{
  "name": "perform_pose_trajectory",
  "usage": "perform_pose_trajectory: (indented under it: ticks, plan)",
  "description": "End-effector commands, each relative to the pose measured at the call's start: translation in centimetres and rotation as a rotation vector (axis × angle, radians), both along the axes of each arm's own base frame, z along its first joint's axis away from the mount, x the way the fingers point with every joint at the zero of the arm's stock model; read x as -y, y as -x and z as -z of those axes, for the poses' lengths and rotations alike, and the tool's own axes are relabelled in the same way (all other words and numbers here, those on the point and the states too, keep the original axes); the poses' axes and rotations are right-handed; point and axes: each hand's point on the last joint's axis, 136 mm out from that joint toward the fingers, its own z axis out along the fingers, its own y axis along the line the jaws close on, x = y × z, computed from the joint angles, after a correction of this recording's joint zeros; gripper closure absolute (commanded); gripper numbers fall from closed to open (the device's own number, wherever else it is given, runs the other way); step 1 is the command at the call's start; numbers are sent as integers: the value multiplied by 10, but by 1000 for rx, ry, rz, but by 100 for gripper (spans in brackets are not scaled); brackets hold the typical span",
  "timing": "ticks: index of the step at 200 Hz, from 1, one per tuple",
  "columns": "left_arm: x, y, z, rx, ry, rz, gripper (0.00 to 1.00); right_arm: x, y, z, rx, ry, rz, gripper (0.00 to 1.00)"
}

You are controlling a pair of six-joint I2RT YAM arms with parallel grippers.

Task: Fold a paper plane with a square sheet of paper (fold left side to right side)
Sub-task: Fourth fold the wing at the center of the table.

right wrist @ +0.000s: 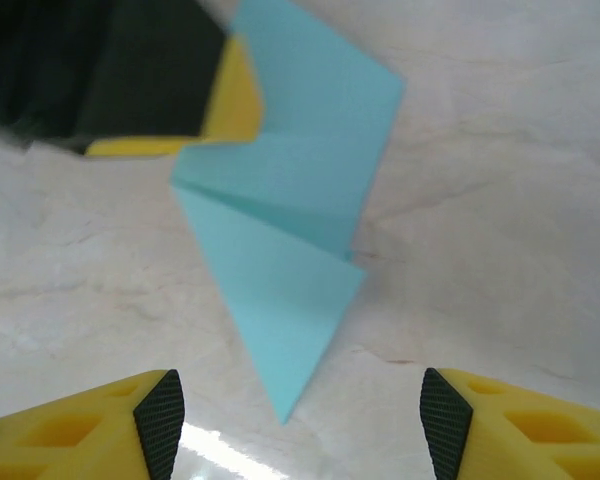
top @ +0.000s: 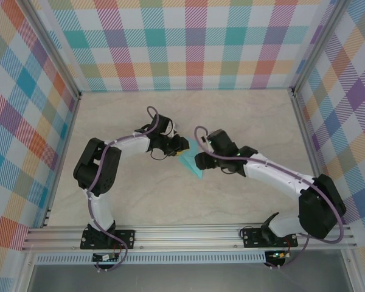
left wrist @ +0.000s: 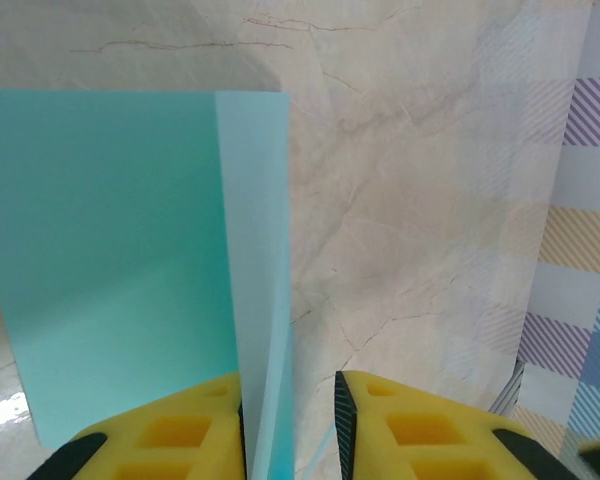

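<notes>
**Top external.** The paper plane is lying near the middle of the surface, well apart from all four edges and between the two hands. The left hand is touching its far-left part. The right hand is hovering just beside its right side. How far either hand is opening cannot be told from up here.

**Left wrist.** The paper plane is spreading out to the left, and a paler flap is standing edge-on and running in between the fingers. The left hand is standing narrowly apart. The flap is lying against one pad, with bare surface showing between it and the other pad, so nothing is being pinched.

**Right wrist.** The paper plane is showing as a creased, pointed shape, its tip aiming at the gap of the right hand. That hand is gaping wide, holding nothing and touching nothing. A yellow finger of the left hand is touching the plane's far-left edge.

**Handling (judgement).** The paper is looking thin, light and limp. It is likely to skid on this smooth surface and to take stray creases or tear under a hard squeeze. The best hold is probably the free edge of the raised flap, near a corner, with the other hand pinning the flat layers.
</notes>
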Motion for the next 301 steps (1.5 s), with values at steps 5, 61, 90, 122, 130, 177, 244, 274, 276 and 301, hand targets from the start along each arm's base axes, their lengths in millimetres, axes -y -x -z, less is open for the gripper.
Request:
perform_pose_trajectory:
  ticks: [5, 61, 90, 122, 130, 177, 244, 274, 276, 301]
  plan:
    - [3, 1, -3, -15, -11, -5, 72, -19, 11, 32, 31, 63, -17, 36]
    - [2, -1, -8, -13, -21, -16, 72, -46, -4, 60, 90, 160, -25, 41]
    - [2, -2, -9, -17, -25, -23, 72, -47, -8, 70, 87, 203, -23, 46]
    - [2, -3, -9, -19, -27, -23, 72, -42, -13, 73, 96, 238, 1, 49]
    - [2, -3, -9, -21, -29, -23, 71, -41, -13, 76, 91, 248, -1, 50]
    - [2, -6, -13, -10, -31, -21, 69, -38, -12, 86, 66, 279, 15, 59]
    - [-10, -15, -34, 20, -36, -29, 56, -31, -6, 97, 37, 297, 21, 68]
    - [-25, -21, -48, 34, -40, -48, 49, -28, -3, 104, 18, 302, 27, 72]
    - [-26, -22, -50, 38, -39, -50, 48, -28, -2, 105, 17, 302, 26, 72]
    - [-44, -27, -62, 55, -43, -78, 42, -27, -1, 107, 9, 305, 28, 76]
